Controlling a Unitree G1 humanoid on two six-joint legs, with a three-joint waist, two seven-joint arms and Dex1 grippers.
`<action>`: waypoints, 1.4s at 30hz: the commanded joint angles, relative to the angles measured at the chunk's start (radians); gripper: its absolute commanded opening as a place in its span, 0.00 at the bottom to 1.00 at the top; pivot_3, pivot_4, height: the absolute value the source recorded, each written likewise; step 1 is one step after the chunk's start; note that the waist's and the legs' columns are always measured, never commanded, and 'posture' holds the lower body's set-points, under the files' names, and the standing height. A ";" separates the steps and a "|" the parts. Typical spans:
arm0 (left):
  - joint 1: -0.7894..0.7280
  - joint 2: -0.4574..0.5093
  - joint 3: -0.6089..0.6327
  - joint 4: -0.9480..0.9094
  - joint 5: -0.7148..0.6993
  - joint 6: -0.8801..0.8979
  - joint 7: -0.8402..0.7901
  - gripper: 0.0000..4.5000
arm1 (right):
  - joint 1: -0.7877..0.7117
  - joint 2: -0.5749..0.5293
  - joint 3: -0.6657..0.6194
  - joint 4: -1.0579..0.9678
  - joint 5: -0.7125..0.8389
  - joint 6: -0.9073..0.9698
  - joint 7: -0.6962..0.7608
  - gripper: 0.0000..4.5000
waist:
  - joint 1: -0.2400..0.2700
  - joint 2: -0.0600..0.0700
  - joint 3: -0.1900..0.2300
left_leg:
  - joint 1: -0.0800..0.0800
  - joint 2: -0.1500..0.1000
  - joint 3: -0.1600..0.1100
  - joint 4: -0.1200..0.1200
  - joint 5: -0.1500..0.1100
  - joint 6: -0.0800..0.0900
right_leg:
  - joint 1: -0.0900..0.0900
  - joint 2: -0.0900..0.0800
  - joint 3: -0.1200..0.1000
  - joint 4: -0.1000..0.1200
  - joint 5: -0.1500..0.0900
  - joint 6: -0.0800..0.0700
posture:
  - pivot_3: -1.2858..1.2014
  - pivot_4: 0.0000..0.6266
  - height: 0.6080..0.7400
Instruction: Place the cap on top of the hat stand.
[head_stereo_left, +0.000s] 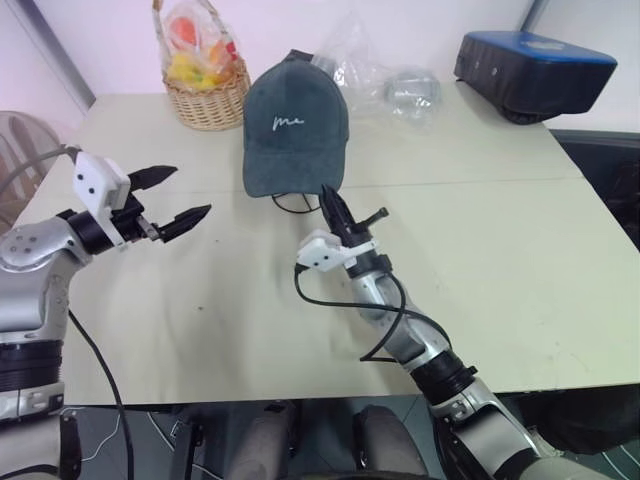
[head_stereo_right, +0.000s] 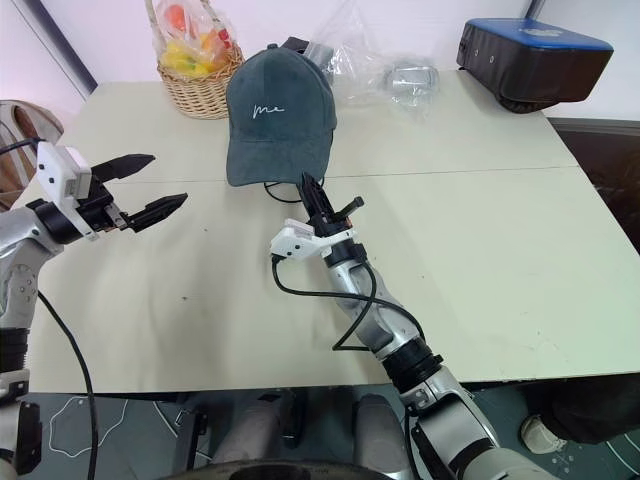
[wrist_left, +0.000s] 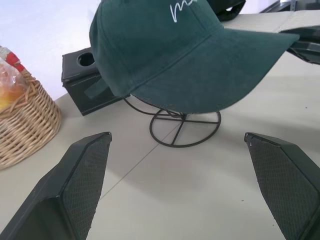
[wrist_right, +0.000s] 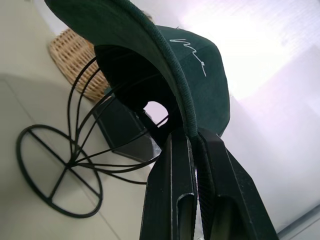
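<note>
Dark teal-green soft fabric baseball cap (head_stereo_left: 295, 125) with white script embroidery on the front sits over the black thin-wire globe-shaped hat stand (wrist_left: 177, 122) near the middle-back of the pale beige table (head_stereo_left: 500, 250). The crown covers the globe. The round wire base and the lower wires show under the brim in the left wrist view.

Right gripper (head_stereo_left: 330, 203) is clenched on the brim edge. The right wrist view shows both black fingers (wrist_right: 172, 200) pinched together with the brim's edge between them. The gripper points up and forward toward the cap from the near side.

Left gripper (head_stereo_left: 170, 200) is released, jaws spread wide, holding nothing. It hovers above the table to the left of the cap, well apart from it, aimed toward the stand.

Woven wicker basket (head_stereo_left: 207, 95) with bright wrapped items sits at the back left, near the cap. Solid black box (wrist_left: 82, 82) stands just behind the stand. Clear crumpled plastic bag (head_stereo_left: 385, 80) lies behind the cap to the right. Dark blue-topped device (head_stereo_left: 535, 65) is at the far right corner.
</note>
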 joint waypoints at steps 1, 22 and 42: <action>-0.016 0.017 0.025 -0.019 -0.005 -0.005 -0.006 1.00 | 0.009 0.014 0.011 -0.021 0.076 -0.045 0.070 0.01 | -0.001 0.000 0.000 | 0.000 0.000 0.000 0.000 0.000 0.000 | 0.000 0.000 0.000 0.000 0.000 0.000 | 0.52 0.24 1.00; -0.038 0.006 0.013 -0.004 0.003 -0.011 -0.013 1.00 | 0.004 -0.002 0.015 -0.030 0.029 -0.058 0.059 0.87 | 0.001 0.000 0.000 | 0.000 0.000 0.001 0.000 0.000 0.000 | -0.001 0.000 0.001 0.001 0.000 0.000 | 0.52 0.24 1.00; -0.045 0.015 -0.005 -0.007 -0.001 -0.002 -0.054 1.00 | 0.143 -0.204 -0.076 -0.163 0.231 -0.142 0.343 0.87 | 0.003 -0.001 0.000 | 0.000 0.000 0.001 0.001 0.000 0.000 | 0.000 0.000 0.001 0.001 0.000 0.000 | 0.52 0.24 1.00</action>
